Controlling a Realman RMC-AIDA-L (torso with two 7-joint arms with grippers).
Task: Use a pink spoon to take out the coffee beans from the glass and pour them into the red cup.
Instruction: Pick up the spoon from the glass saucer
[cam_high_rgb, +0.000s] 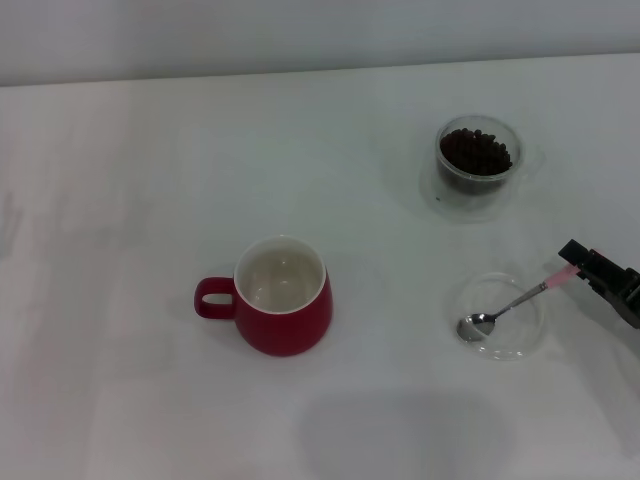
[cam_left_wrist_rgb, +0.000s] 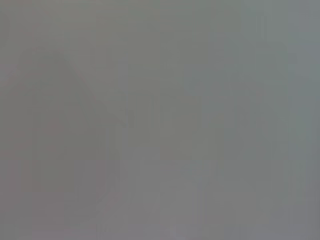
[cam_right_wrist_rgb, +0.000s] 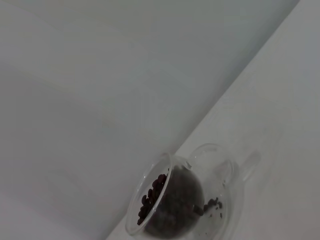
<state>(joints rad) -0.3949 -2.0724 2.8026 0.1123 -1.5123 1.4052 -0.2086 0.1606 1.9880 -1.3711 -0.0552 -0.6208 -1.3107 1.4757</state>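
The pink spoon (cam_high_rgb: 512, 304) lies with its metal bowl in a flat clear round dish (cam_high_rgb: 526, 346) at the right of the table. My right gripper (cam_high_rgb: 585, 270) reaches in from the right edge and is part open at the end of the spoon's pink handle. The glass (cam_high_rgb: 478, 190) stands farther back, holding the coffee beans (cam_high_rgb: 476, 152). The right wrist view also shows the glass (cam_right_wrist_rgb: 220, 175) and its beans (cam_right_wrist_rgb: 172, 205). The red cup (cam_high_rgb: 290, 325) stands near the middle, its white inside showing no beans and its handle to the left. My left gripper is out of view.
The white table (cam_high_rgb: 120, 200) runs to a pale wall at the back. The left wrist view shows only a flat grey blur.
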